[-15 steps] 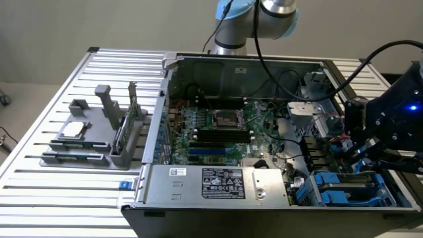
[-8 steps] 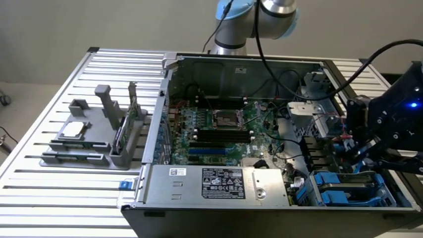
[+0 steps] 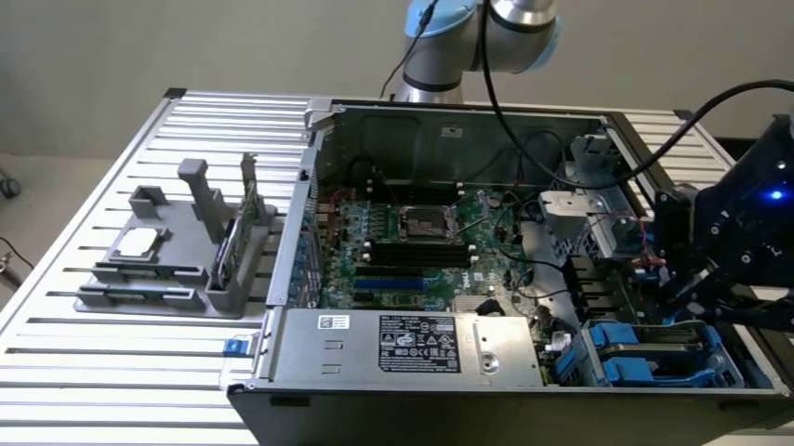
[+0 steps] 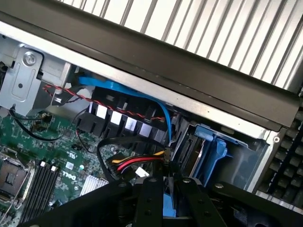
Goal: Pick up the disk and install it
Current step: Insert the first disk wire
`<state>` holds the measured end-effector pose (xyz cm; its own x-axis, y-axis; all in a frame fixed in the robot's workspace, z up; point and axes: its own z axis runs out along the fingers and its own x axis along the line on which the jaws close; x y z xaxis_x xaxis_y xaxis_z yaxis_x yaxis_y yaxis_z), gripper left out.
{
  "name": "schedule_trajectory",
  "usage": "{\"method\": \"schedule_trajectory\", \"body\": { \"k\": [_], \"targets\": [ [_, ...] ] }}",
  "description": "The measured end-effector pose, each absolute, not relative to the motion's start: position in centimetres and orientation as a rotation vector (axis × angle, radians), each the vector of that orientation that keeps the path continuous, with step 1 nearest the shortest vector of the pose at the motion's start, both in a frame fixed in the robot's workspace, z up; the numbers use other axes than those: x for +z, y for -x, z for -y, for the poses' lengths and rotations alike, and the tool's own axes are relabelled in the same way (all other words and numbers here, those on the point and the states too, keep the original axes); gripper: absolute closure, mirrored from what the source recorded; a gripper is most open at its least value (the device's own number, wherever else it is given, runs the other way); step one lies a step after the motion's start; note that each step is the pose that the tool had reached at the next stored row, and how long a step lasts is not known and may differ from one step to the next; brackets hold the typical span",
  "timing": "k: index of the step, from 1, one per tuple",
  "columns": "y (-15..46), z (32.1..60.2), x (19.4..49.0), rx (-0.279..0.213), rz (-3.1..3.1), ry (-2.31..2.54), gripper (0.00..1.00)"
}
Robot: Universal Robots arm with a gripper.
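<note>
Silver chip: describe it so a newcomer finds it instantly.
On the slatted table, at the exterior view's left of the open computer case, stands a grey rack. The silver chip lies flat on it: small and square, unlike the long green card standing upright beside it.

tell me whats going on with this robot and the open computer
A single robot arm is working inside an open computer case that lies on a slatted metal table. Its gripper is closed on a cable or its connector, held over the drive bay end of the case near the blue drive carriers. The disk is already seated in a bay. A grey holder with other parts stands on the table at the exterior view's left.
</note>
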<state>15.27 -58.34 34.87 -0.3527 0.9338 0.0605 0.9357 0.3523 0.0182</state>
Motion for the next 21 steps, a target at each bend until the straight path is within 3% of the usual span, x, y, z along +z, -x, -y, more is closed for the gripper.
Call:
{"method": "schedule_trajectory", "body": {
  "k": [10,21],
  "targets": [
    [-15.28,58.34,34.9,-0.022,2.491,1.895,0.82],
    [-15.27,58.38,34.65,-0.03,2.453,1.96,0.82]
  ]
}}
